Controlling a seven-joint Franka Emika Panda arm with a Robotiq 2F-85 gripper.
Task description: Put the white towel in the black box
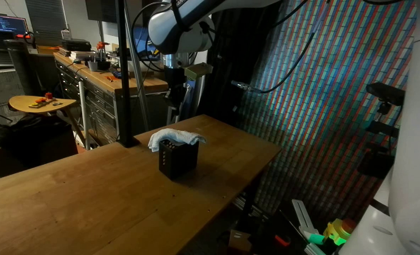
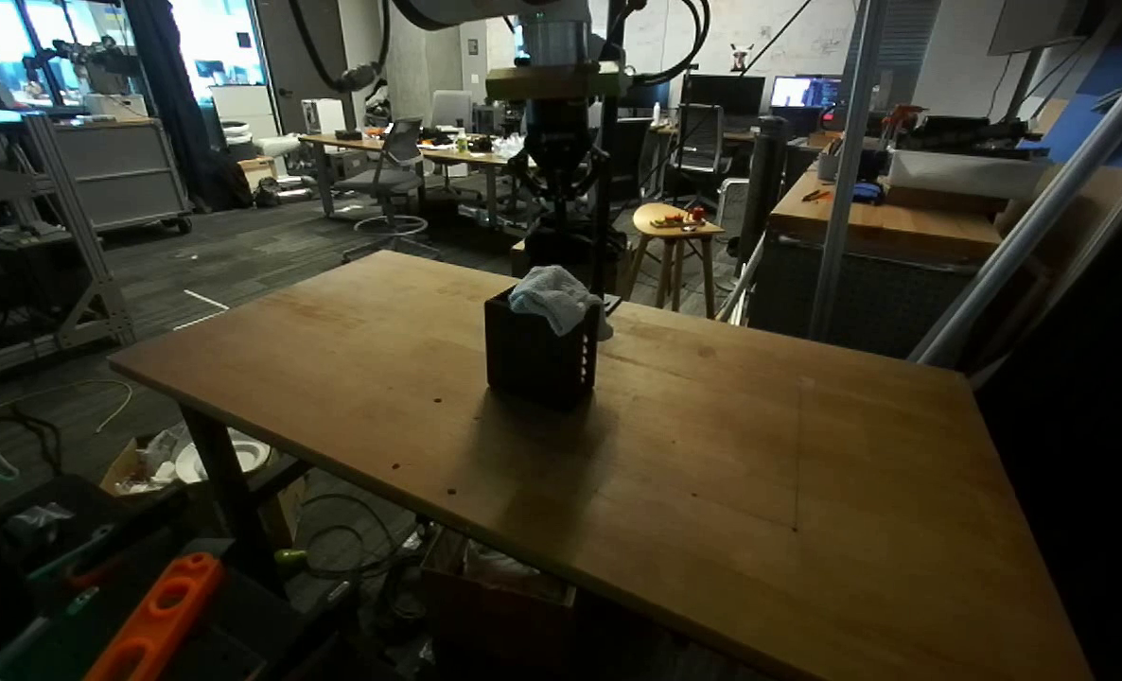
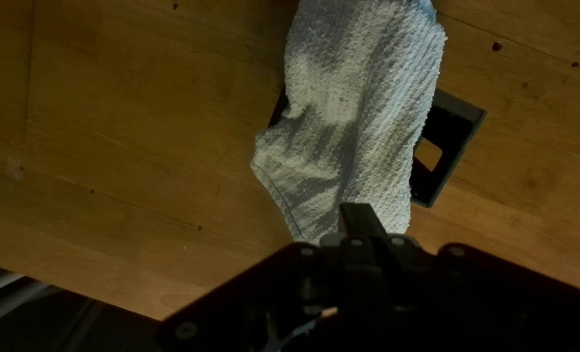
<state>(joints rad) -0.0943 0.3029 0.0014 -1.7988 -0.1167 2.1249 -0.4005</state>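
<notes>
- one white towel (image 1: 176,135) lies draped across the top of the black box (image 1: 179,161), its ends hanging over the rim
- under the box, the wooden table (image 1: 125,198), on which it stands upright
- above the box, apart from the towel, the gripper (image 3: 362,208), fingers brought together with nothing between them
- well behind the box in an exterior view, a wooden stool (image 2: 647,217)

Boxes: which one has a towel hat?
The black box on the wooden table: the white towel drapes over its top. The cardboard box sits lower, off the table.
</notes>
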